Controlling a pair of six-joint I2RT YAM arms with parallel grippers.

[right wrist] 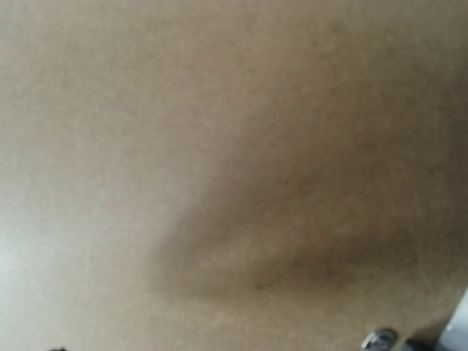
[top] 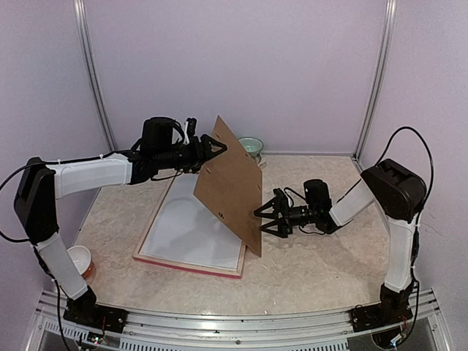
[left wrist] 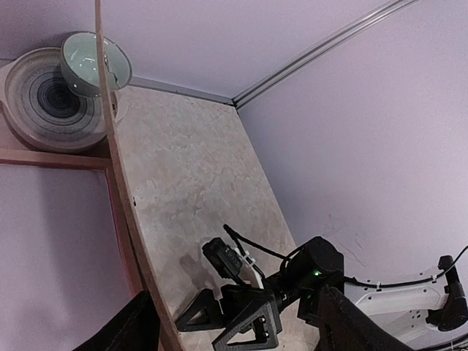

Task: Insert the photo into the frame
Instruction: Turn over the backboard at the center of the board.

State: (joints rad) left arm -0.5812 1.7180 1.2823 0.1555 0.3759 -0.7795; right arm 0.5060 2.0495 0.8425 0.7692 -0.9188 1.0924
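The frame [top: 189, 264] lies flat on the table, its pink-red rail toward me, with a white sheet [top: 183, 227] inside it. The sunset photo does not show. A brown hardboard backing [top: 232, 186] stands tilted, its lower edge on the frame's right rail. My left gripper [top: 219, 146] is open, its jaws straddling the board's upper edge [left wrist: 117, 183], which runs beside one finger [left wrist: 135, 329]. My right gripper [top: 259, 221] is open, its tips at the board's brown face. It also shows in the left wrist view [left wrist: 196, 335]. The right wrist view holds mostly blurred brown board [right wrist: 234, 175].
A pale green bowl [top: 251, 146] sits on a grey ringed plate [left wrist: 44, 99] at the back, just behind the frame's far rail [left wrist: 51, 158]. A small white bowl [top: 79, 258] stands near the left arm's base. Lilac walls close in three sides.
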